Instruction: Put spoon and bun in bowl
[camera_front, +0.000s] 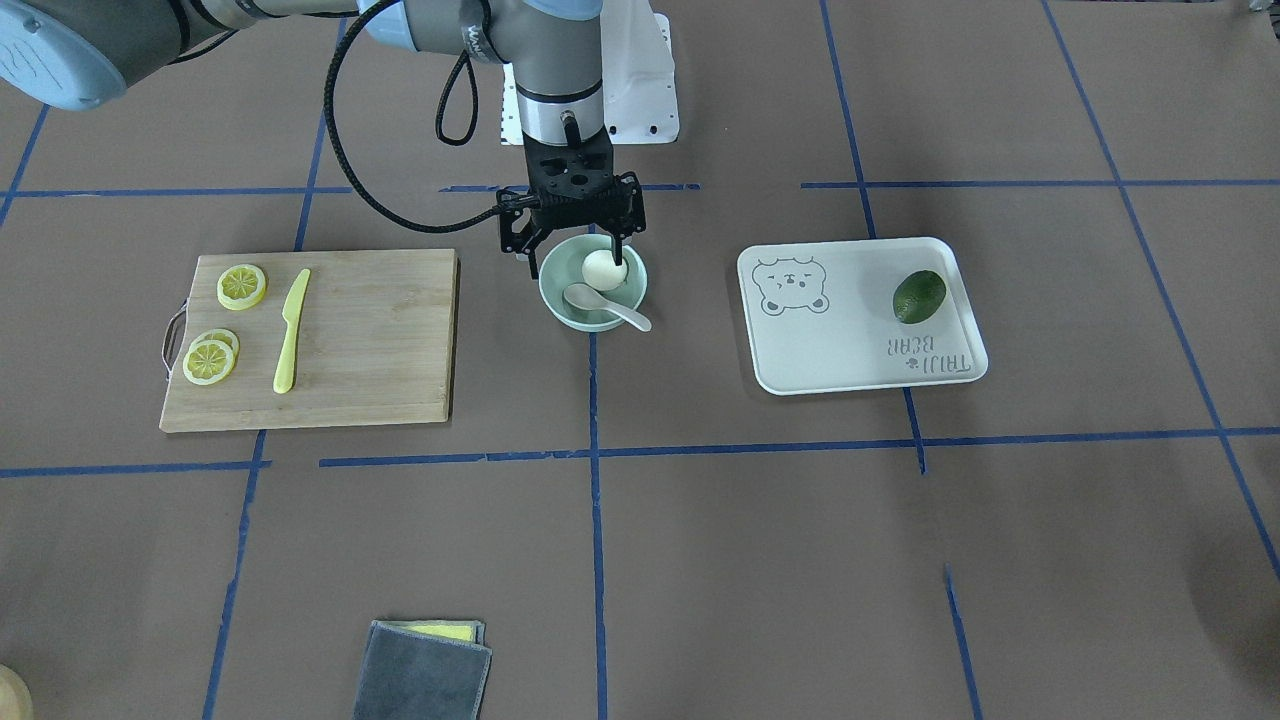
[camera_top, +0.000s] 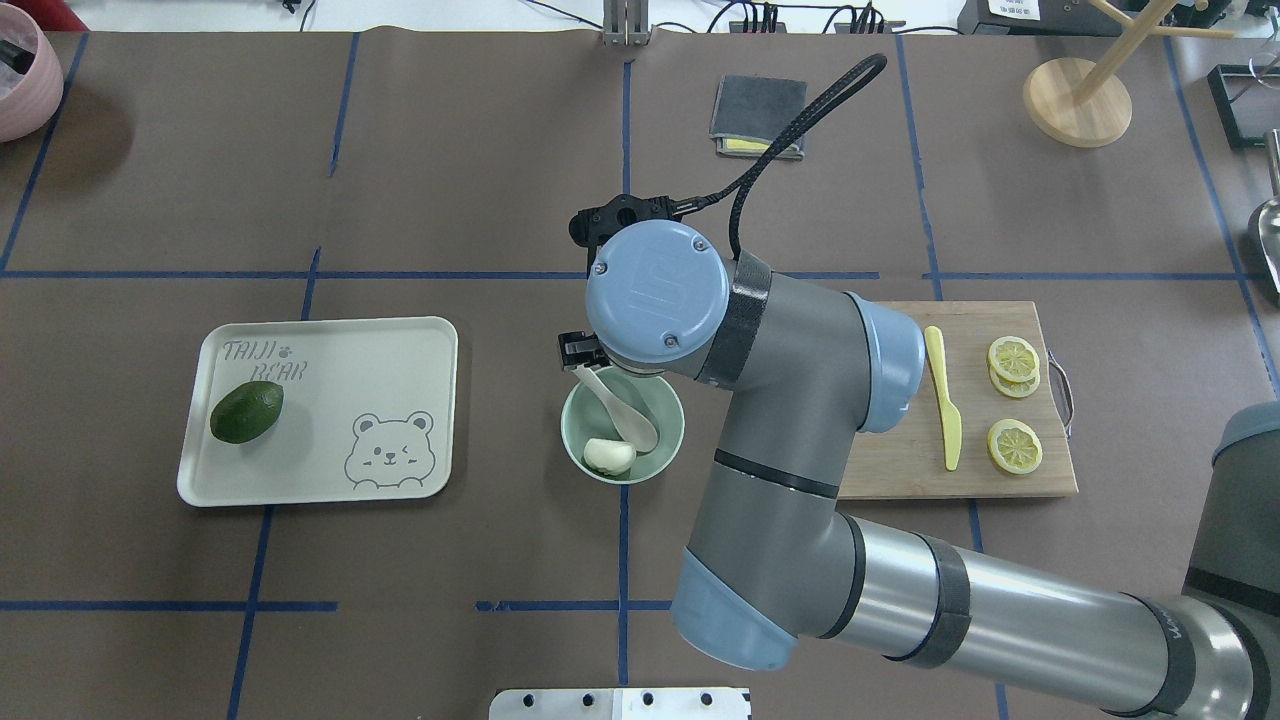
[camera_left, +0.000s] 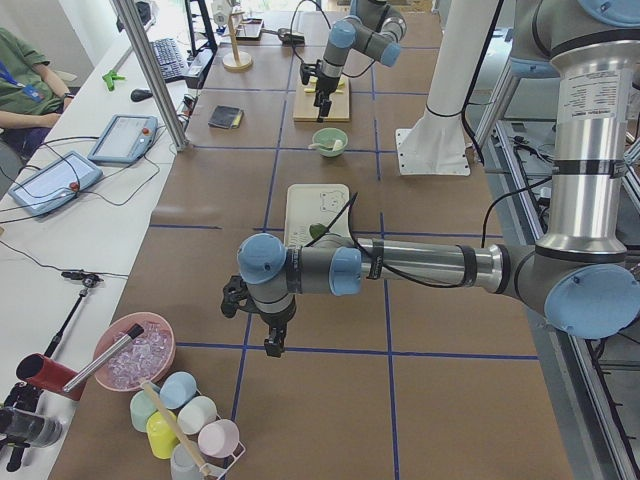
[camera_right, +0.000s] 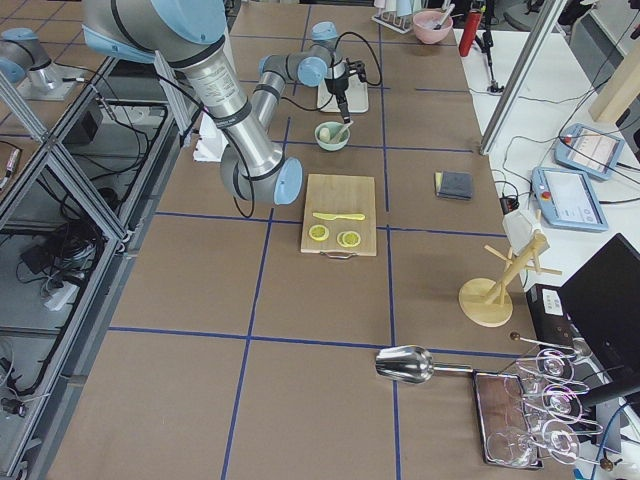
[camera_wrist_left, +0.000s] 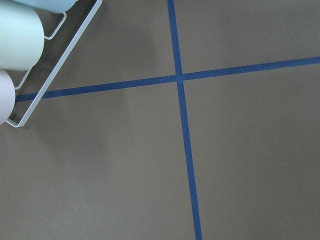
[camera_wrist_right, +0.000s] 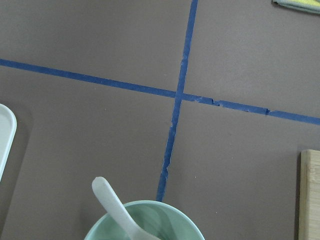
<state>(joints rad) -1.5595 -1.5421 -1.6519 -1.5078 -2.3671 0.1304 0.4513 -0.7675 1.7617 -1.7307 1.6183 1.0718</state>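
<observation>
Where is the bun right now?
In the front-facing view the bun sits inside the green bowl at mid-table, next to the spoon. The bowl stands between the cutting board and the white tray.

The tray (camera_top: 340, 375) carries the only lettering that can be read: "TAIJI BEAR", in grey outlined capitals set on 2 lines in 1 corner. A small paw print follows the first word. A bear's face is drawn in the same grey outline at the opposite corner. In the front-facing view the words stand upside down. The small print on the right arm (camera_front: 550, 60) is too blurred to read.
</observation>
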